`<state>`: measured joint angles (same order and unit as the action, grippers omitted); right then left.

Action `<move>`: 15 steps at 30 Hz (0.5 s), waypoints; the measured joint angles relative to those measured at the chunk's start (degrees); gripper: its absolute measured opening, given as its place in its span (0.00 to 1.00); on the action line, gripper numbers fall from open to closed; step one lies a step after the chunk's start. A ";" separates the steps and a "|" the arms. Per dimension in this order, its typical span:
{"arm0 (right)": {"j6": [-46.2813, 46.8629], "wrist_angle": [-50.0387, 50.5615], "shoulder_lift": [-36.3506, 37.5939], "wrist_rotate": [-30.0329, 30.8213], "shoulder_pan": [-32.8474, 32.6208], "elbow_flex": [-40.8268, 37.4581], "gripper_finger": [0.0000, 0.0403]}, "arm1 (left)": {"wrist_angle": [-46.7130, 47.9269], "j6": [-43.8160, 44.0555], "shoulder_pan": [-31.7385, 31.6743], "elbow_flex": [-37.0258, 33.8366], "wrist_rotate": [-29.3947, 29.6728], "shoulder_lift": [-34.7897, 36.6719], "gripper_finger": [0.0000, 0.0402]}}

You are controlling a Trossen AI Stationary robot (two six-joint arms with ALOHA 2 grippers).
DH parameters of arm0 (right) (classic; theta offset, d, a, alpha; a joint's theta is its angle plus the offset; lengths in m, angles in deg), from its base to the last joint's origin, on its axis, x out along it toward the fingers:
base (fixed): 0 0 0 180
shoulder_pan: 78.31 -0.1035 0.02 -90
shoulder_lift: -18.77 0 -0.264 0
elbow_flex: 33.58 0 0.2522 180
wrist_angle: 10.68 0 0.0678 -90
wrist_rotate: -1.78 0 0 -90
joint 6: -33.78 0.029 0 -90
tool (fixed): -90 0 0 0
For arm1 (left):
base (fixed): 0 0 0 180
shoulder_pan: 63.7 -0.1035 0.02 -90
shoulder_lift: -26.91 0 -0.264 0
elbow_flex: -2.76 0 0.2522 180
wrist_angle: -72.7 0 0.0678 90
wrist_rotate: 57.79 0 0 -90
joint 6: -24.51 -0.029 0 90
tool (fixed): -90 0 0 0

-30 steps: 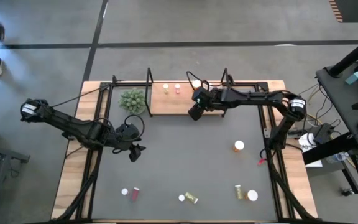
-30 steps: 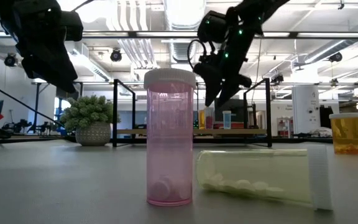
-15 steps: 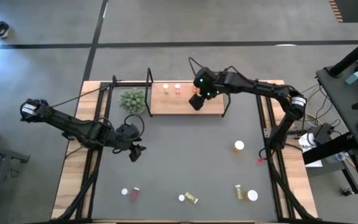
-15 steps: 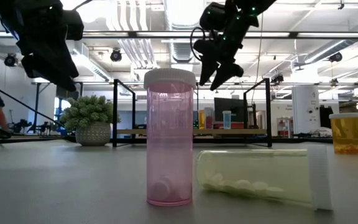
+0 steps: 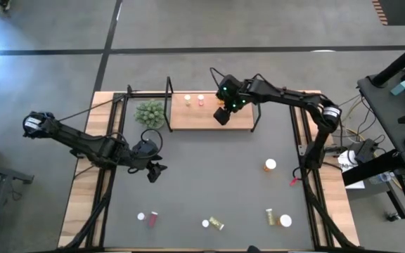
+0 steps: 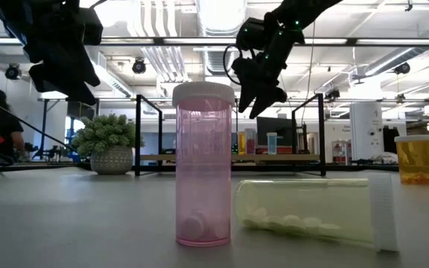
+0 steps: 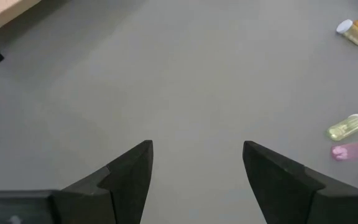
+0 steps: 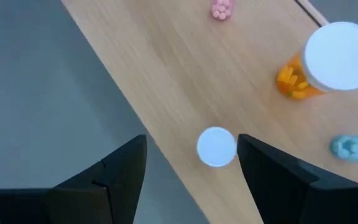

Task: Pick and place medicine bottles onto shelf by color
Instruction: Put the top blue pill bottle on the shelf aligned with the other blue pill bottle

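The shelf (image 5: pixel 206 118) lies at the mat's far edge. Small bottles (image 5: pixel 187 100) (image 5: pixel 201 99) stand on it. My right gripper (image 5: pixel 221 114) hangs open above the shelf's right part. In its wrist view a white-capped bottle (image 8: pixel 216 147) stands on the board below and between the fingers, apart from them, with an orange bottle (image 8: pixel 328 62) beyond. My left gripper (image 5: pixel 153 171) waits open over the mat's left half, nothing between its fingers (image 7: pixel 197 144). More bottles sit on the mat: an orange one (image 5: pixel 270 165), a pink one (image 6: pixel 203 164) upright, and a yellow-green one (image 6: pixel 311 212) on its side.
A spiky green plant (image 5: pixel 150 112) in a pot stands left of the shelf. Black frame uprights (image 5: pixel 169 105) (image 5: pixel 256 109) rise at the shelf's short ends. A small red thing (image 5: pixel 295 183) lies at the mat's right edge. Several bottles lie along the near edge (image 5: pixel 216 224) (image 5: pixel 269 216).
My right gripper has risen and gone toward the table's far edge, from the shelf's near rim to over the board, turning as it went. Its fingers stay apart. The bottles have not moved.
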<state>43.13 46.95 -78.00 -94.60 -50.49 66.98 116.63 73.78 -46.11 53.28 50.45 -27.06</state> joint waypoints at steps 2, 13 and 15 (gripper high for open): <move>-1.05 0.00 -0.38 0.45 0.10 0.11 0.60 | -0.01 -0.07 -0.01 -0.02 0.00 0.00 0.58; -2.77 -0.16 -3.55 0.93 0.31 0.11 0.60 | 0.07 -0.11 0.01 -0.04 0.02 0.00 0.58; -3.31 -0.34 -3.55 1.01 0.35 0.11 0.60 | 0.23 -0.13 0.01 -0.04 0.02 0.00 0.58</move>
<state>39.83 46.61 -81.55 -93.59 -50.14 67.09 116.85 73.65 -46.10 53.23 50.47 -27.06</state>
